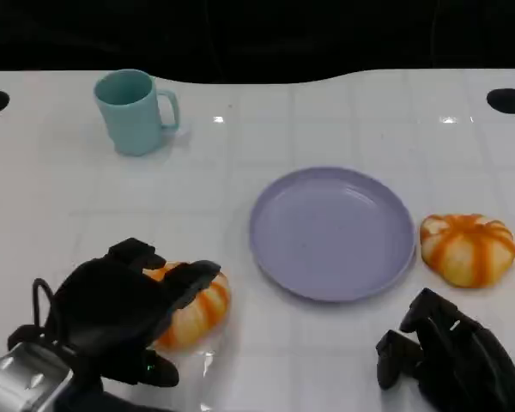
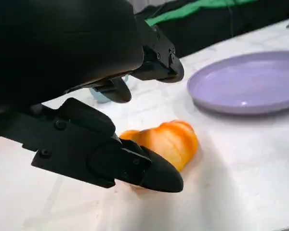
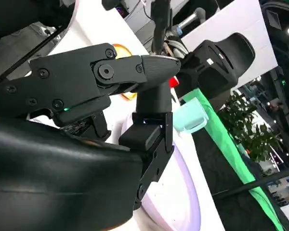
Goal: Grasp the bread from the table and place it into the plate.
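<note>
An orange-striped bread [image 1: 202,311] lies on the white table, left of the lavender plate [image 1: 330,232]. My left hand [image 1: 120,313] reaches over this bread from the left, with fingers spread on either side of it. In the left wrist view the bread [image 2: 171,142] rests on the table between the upper fingers [image 2: 154,60] and the lower finger [image 2: 151,173], with a gap above it. The plate [image 2: 250,82] lies just beyond. A second striped bread [image 1: 468,249] sits right of the plate. My right hand [image 1: 451,360] stays low at the front right, holding nothing.
A teal mug [image 1: 136,112] stands at the back left, well away from the plate. Dark round holes [image 1: 506,100] mark the table's far corners. The table's far edge runs along a black background.
</note>
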Robot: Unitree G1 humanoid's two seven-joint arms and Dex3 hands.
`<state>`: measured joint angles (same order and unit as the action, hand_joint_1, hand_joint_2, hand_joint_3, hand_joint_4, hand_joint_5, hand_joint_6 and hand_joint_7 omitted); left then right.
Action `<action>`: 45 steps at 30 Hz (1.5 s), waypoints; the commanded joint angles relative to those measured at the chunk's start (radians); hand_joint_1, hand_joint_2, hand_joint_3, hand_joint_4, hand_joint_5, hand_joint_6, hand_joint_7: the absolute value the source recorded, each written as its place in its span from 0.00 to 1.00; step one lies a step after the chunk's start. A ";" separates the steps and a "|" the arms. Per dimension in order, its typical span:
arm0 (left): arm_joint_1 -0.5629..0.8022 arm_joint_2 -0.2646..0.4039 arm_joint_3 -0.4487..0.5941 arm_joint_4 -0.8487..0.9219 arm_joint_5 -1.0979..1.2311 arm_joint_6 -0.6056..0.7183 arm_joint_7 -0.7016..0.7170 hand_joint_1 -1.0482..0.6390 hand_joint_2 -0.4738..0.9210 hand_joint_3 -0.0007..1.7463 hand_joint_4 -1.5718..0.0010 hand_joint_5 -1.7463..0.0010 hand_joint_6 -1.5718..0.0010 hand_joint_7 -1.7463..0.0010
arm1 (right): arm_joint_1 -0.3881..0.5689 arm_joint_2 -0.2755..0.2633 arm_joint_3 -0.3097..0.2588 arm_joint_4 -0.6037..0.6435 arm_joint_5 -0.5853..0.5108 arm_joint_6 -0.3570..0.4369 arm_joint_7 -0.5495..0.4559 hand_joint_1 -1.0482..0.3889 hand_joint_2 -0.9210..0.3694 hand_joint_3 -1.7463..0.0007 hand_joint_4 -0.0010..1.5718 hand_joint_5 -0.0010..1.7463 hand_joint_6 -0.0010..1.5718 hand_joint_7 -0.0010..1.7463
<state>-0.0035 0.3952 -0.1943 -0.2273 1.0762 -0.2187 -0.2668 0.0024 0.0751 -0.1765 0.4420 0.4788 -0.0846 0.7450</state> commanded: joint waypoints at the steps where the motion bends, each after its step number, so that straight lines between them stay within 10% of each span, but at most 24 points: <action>1: -0.067 0.009 -0.054 0.092 0.034 0.065 0.001 0.14 0.97 0.00 0.83 0.85 0.84 1.00 | 0.007 -0.009 -0.001 -0.009 0.005 0.005 -0.006 0.35 0.00 0.86 0.50 0.96 0.45 0.80; 15: -0.303 -0.046 -0.224 0.618 -0.044 0.089 0.193 0.29 0.99 0.00 0.61 0.84 0.69 0.97 | 0.016 -0.009 -0.002 -0.022 0.011 0.008 -0.004 0.34 0.00 0.86 0.50 0.96 0.45 0.80; 19: -0.328 -0.044 -0.243 0.732 -0.117 -0.001 0.315 0.41 1.00 0.06 0.54 0.30 0.42 0.95 | 0.021 -0.010 0.000 -0.027 0.006 0.006 -0.005 0.34 0.00 0.86 0.50 0.96 0.45 0.80; 22: -0.354 -0.042 -0.253 0.826 -0.156 -0.072 0.422 0.45 0.81 0.45 0.45 0.15 0.20 0.88 | 0.023 -0.008 -0.002 -0.032 0.010 0.017 -0.009 0.34 0.00 0.86 0.50 0.97 0.45 0.80; 23: -0.364 -0.041 -0.260 0.859 -0.159 -0.096 0.473 0.45 0.77 0.50 0.46 0.09 0.22 0.79 | 0.022 -0.008 -0.003 -0.028 0.010 0.016 -0.007 0.34 0.00 0.86 0.50 0.97 0.45 0.80; 25: -0.382 -0.042 -0.269 0.907 -0.164 -0.120 0.550 0.45 0.73 0.60 0.46 0.02 0.44 0.30 | 0.018 -0.008 -0.005 -0.020 0.008 0.009 -0.004 0.34 0.00 0.86 0.50 0.97 0.45 0.80; 28: -0.405 -0.045 -0.269 0.953 -0.187 -0.154 0.652 0.46 0.69 0.67 0.46 0.00 0.56 0.04 | 0.015 -0.010 -0.008 -0.011 0.009 0.001 0.005 0.34 0.00 0.86 0.50 0.97 0.45 0.80; 33: -0.419 -0.053 -0.225 0.921 -0.249 -0.143 0.712 0.47 0.62 0.79 0.48 0.00 0.59 0.00 | 0.013 -0.013 -0.011 -0.009 0.012 0.012 0.006 0.35 0.00 0.86 0.50 0.96 0.45 0.80; 45: -0.426 -0.140 -0.154 0.703 -0.310 -0.028 0.744 0.50 0.65 0.66 0.48 0.00 0.60 0.00 | 0.013 -0.016 -0.014 -0.003 0.008 0.008 0.003 0.34 0.00 0.87 0.50 0.96 0.44 0.80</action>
<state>-0.4185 0.2643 -0.3547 0.4986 0.7769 -0.2482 0.4534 0.0127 0.0735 -0.1838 0.4275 0.4828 -0.0707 0.7479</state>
